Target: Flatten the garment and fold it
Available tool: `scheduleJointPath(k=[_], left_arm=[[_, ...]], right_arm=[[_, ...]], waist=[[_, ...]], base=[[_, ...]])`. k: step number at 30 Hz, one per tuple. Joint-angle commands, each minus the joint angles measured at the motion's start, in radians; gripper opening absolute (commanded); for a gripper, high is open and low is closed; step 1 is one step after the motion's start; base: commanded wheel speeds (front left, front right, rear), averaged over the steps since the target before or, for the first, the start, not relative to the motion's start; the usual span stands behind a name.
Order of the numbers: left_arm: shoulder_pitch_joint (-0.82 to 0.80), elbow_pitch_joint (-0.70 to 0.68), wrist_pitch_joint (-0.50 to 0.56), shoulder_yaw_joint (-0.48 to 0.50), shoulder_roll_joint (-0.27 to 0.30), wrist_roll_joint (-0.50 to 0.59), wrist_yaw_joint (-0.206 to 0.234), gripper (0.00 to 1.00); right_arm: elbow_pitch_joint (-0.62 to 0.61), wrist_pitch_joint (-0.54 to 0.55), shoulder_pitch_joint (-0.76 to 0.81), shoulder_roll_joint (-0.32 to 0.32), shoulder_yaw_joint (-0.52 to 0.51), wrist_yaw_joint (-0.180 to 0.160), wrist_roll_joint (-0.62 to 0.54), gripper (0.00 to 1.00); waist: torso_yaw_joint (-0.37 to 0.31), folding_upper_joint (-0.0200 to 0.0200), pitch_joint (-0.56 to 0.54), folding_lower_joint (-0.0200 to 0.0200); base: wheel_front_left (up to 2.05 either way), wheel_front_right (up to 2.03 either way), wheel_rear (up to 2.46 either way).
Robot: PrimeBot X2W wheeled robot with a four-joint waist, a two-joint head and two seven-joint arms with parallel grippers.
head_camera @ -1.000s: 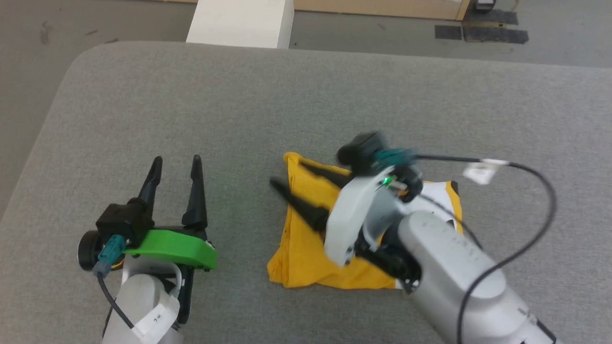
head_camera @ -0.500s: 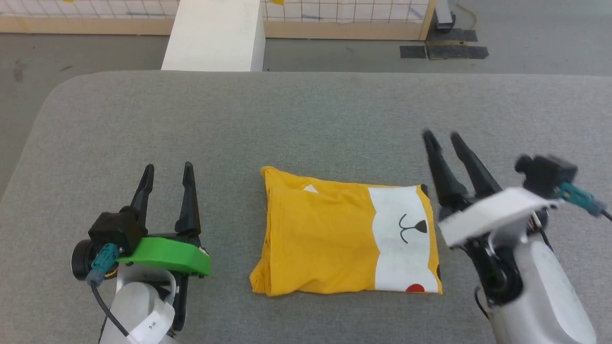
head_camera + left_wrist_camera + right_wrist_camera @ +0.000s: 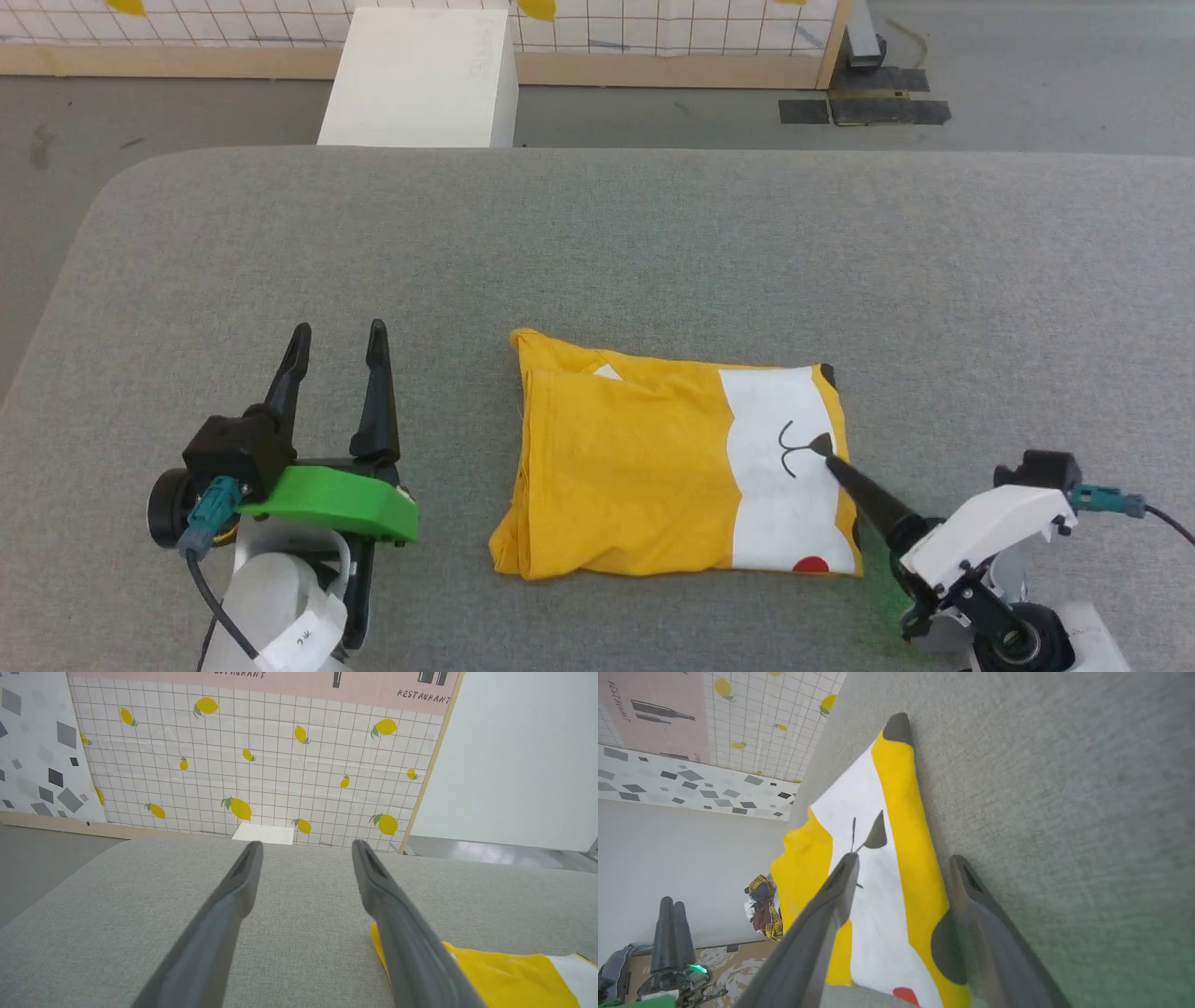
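Right hand (image 3: 903, 857) splayed, rumpled rectangular garment (image 3: 635, 467), grey woven table (image 3: 597, 252)

Work surface: table (image 3: 597, 233) covered in grey woven fabric, far left corner rounded. Floor (image 3: 140, 112) beyond it is plain grey, with dark patches (image 3: 887, 110) at the far right. A white block (image 3: 420, 79) stands on the floor just past the table's far edge. Back wall (image 3: 261, 765): white grid tiles printed with yellow lemons, wooden skirting (image 3: 187, 61) at its foot, pink band (image 3: 355, 686) lettered RESTAURANT above. Speckled panel (image 3: 37, 751), grey shapes on white, to the left; plain pale wall (image 3: 518, 760) to the right. Light even and diffuse.
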Motion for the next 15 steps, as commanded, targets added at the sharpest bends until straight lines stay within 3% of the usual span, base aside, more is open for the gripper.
scheduleJointPath(k=[1,9,10,11,12,15], left_arm=[[0.009,0.000,-0.004,0.000,-0.003,-0.005,-0.001,1.00],[0.007,-0.004,-0.004,-0.006,-0.003,-0.009,0.002,1.00],[0.006,-0.003,-0.004,-0.005,-0.003,-0.010,0.002,1.00],[0.006,-0.002,-0.004,-0.004,-0.003,-0.010,0.002,1.00],[0.005,-0.001,-0.004,-0.004,-0.003,-0.011,0.002,1.00],[0.005,0.001,-0.004,-0.003,-0.003,-0.014,0.002,1.00]], right_arm=[[0.023,0.025,-0.020,0.000,-0.003,-0.001,0.009,1.00],[0.120,0.144,-0.102,0.000,0.005,-0.001,-0.078,1.00],[0.121,0.152,-0.108,0.000,0.010,-0.001,-0.098,0.95],[0.121,0.156,-0.112,0.000,0.014,-0.001,-0.114,0.78],[0.119,0.156,-0.117,0.000,0.019,-0.001,-0.136,0.40],[0.102,0.149,-0.123,0.000,0.038,-0.001,-0.195,0.00]], waist=[[0.003,-0.0001,0.003,0.0000],[0.016,-0.0001,0.012,0.0000],[0.018,-0.0001,0.013,0.0000],[0.019,-0.0001,0.013,0.0000],[0.021,-0.0001,0.014,0.0000],[0.025,-0.0001,0.014,0.0000]], base=[[0.00,0.00,0.00],[0.00,0.00,0.00],[0.00,0.00,0.00],[0.00,0.00,0.00],[0.00,0.00,0.00],[0.00,0.00,0.00]])
